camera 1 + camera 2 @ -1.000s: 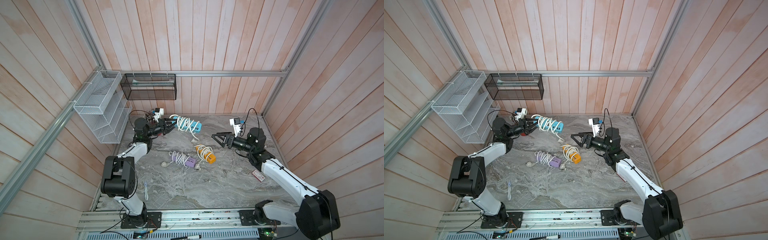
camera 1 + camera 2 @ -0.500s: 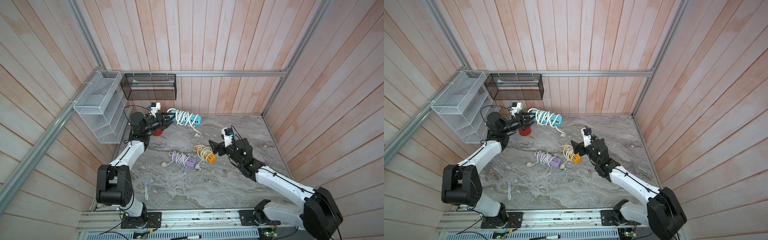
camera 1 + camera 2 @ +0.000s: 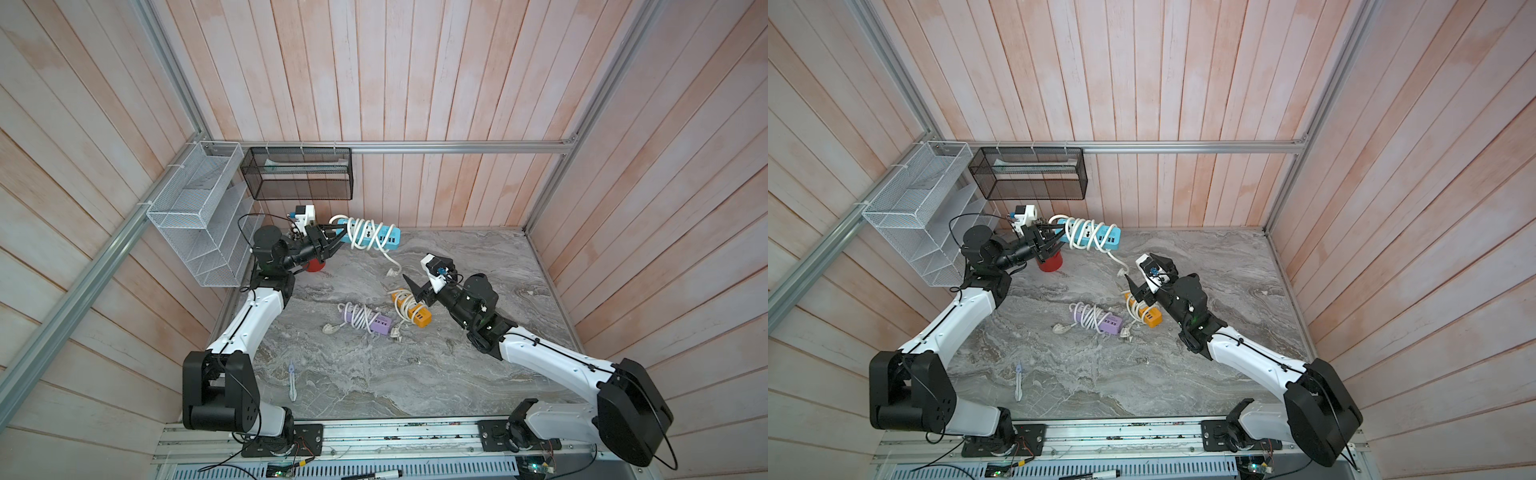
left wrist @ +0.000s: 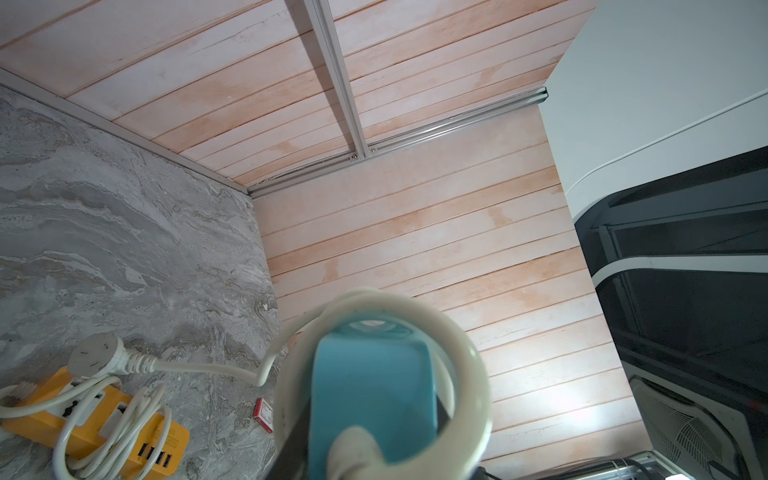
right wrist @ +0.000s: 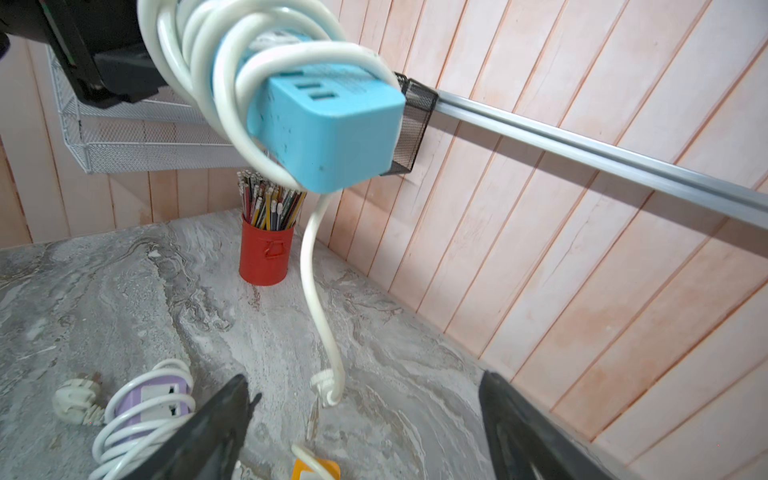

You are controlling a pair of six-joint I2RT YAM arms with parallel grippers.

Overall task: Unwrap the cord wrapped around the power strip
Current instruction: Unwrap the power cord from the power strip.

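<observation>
Holding the sky-blue plastic power strip (image 3: pixel 390 237) aloft at the worktop's 11 o'clock, left gripper (image 3: pixel 337 240) clamps one end so the coiled white cord (image 3: pixel 360 232) hangs free. Right gripper (image 5: pixel 365 376), jaws wide apart, waits at the strip's 5 o'clock, approx. facing the dangling white plug (image 5: pixel 326 386), prob. to grab it.

Grey marble tabletop (image 3: pixel 457 374): purple strip (image 3: pixel 380 324), orange strip (image 3: pixel 417 316), red pencil cup (image 5: pixel 264 257), small pale tool (image 3: pixel 292 380).

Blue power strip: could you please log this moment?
left gripper: shut on blue power strip, aloft; right gripper: open; white cord: wrapped
</observation>
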